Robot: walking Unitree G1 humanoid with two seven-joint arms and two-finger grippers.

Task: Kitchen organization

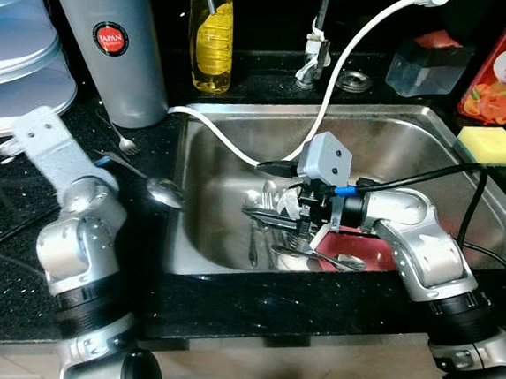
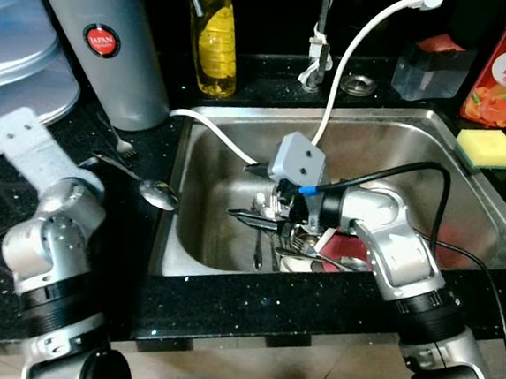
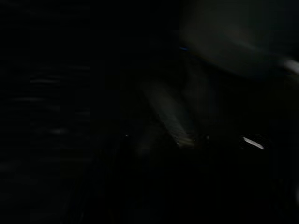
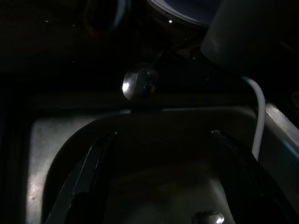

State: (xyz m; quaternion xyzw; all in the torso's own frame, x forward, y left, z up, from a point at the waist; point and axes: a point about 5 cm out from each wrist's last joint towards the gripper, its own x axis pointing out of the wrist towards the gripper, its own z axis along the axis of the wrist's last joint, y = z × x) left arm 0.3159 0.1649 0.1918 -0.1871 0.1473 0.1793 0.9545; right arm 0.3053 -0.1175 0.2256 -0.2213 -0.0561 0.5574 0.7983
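Steel walls of the sink (image 1: pixel 228 165) hem us in; its left half holds cutlery. We hold our right gripper (image 1: pixel 264 215) low inside, fingers (image 4: pixel 88 172) spread wide apart, gripping nothing, over cutlery (image 1: pixel 305 252) piled beside a red plate (image 1: pixel 367 253). A spoon (image 1: pixel 164 191) rests on the counter (image 1: pixel 20 222) at the left rim.

One sink (image 1: pixel 238 162), one grey canister (image 1: pixel 111 40), two bottles (image 1: pixel 211 35), one yellow sponge (image 1: pixel 493 144), one countertop spoon (image 1: pixel 160 190)
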